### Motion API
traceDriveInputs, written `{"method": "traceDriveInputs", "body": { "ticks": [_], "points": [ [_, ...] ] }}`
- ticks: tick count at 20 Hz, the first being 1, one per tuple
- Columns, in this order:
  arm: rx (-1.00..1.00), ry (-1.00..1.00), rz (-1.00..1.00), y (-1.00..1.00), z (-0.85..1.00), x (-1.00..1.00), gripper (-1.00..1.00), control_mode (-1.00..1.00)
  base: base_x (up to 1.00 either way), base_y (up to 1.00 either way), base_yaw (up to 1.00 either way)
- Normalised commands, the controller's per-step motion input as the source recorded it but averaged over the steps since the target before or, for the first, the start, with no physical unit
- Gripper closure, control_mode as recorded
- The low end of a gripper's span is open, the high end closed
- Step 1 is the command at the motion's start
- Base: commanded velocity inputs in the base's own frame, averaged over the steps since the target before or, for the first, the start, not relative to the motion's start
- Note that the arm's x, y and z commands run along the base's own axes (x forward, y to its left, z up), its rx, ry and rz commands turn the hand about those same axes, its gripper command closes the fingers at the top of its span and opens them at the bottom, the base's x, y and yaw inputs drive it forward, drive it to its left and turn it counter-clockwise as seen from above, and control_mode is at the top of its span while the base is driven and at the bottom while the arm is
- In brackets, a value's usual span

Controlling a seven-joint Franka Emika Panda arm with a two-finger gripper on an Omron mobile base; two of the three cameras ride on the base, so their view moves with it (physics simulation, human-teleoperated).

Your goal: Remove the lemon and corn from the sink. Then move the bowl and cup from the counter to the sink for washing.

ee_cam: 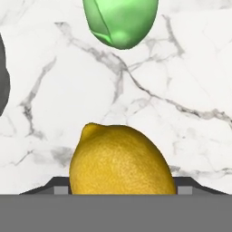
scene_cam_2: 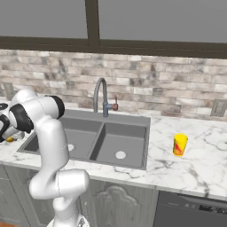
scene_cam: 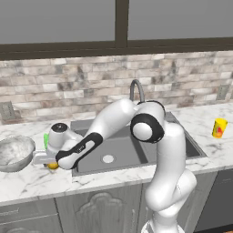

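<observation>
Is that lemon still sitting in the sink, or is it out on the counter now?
Out. The lemon lies on the white marble counter, near the green corn, left of the sink.

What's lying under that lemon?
The lemon rests on the white marble counter, with the corn beyond it. The spot right beneath it is hidden.

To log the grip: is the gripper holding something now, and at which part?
It cannot be told. In the hand view the lemon lies on the marble counter right at the gripper; its fingertips show on both sides, right against the lemon, but whether they grip it doesn't show. The corn lies apart.
</observation>
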Motion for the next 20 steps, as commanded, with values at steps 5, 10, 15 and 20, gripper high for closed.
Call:
{"method": "traceDriveInputs", "body": {
  "ticks": [5,10,15,20],
  "points": [
    [0.0,0.01,0.0,0.0,0.0,0.0,-1.0,-1.0,0.0,0.0,0.0],
    [0.05,0.01,0.0,0.0,0.07,0.0,-1.0,-1.0,0.0,0.0,0.0],
    [0.01,0.05,0.0,0.0,0.24,-0.03,-1.0,-1.0,0.0,0.0,0.0],
    [0.0,0.04,0.0,0.0,0.33,-0.08,-1.0,-1.0,0.0,0.0,0.0]
  ]
}}
